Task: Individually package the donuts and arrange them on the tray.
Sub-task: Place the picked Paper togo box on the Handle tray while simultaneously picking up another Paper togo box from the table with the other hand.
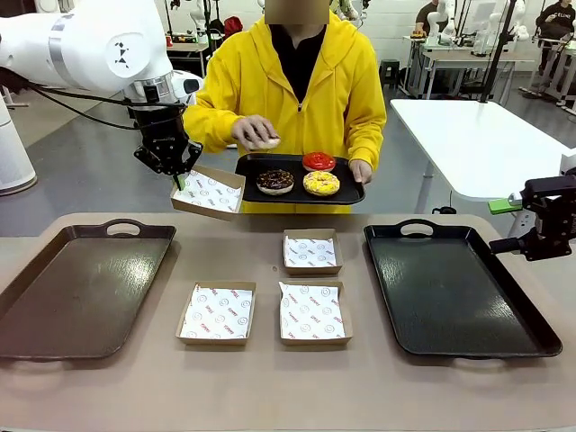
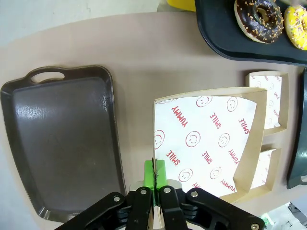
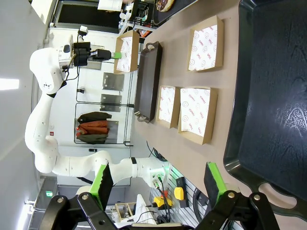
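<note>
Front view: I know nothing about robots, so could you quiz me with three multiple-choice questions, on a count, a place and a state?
1. How many boxes lie on the table? A) three B) two C) five
2. Where are most of the donuts? A) in the boxes B) on the table C) on the small tray
3. The left gripper is: A) open B) shut on the lifted box C) shut on a donut
Key: 1 A, three lie flat there; 2 C, three sit on it; 3 B, its pads pinch the box's edge.
</note>
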Available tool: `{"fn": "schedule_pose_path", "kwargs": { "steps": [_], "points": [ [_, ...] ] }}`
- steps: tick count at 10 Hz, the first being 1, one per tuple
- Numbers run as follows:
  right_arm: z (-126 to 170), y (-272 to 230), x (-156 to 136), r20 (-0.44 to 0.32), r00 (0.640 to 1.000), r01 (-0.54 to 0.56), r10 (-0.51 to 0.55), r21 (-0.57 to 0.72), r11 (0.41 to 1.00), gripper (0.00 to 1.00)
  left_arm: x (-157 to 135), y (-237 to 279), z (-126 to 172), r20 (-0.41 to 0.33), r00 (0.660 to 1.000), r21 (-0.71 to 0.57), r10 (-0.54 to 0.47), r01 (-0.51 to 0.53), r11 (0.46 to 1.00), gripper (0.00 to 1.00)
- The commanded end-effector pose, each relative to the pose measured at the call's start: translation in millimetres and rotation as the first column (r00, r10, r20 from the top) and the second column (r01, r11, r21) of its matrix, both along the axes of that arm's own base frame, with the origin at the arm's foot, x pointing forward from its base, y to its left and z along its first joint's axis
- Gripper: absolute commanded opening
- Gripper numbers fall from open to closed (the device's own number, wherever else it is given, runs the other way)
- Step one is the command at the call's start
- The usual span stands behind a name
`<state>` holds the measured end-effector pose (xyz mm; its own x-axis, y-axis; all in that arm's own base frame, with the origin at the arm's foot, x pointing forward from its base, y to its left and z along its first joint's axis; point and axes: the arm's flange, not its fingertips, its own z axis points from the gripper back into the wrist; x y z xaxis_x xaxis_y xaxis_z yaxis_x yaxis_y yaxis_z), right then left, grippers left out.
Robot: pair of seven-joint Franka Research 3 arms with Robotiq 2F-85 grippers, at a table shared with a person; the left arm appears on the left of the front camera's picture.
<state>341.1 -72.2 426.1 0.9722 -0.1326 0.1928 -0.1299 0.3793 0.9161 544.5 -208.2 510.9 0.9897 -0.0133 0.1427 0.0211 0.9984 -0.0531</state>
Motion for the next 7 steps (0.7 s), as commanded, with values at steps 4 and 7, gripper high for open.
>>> {"fn": "schedule_pose_path", "kwargs": {
  "steps": [4, 7],
  "points": [
    [-0.2, 1.0, 2.3, 0.010, 1.000, 0.002, -0.002, 0.020, 1.000, 1.00, -0.2, 1.9, -1.2, 0.011, 1.000, 0.008, 0.003, -0.003, 1.000, 0.00],
    [-0.2, 1.0, 2.3, 0.010, 1.000, 0.002, -0.002, 0.020, 1.000, 1.00, -0.2, 1.9, -1.2, 0.011, 1.000, 0.008, 0.003, -0.003, 1.000, 0.00]
  ]
}}
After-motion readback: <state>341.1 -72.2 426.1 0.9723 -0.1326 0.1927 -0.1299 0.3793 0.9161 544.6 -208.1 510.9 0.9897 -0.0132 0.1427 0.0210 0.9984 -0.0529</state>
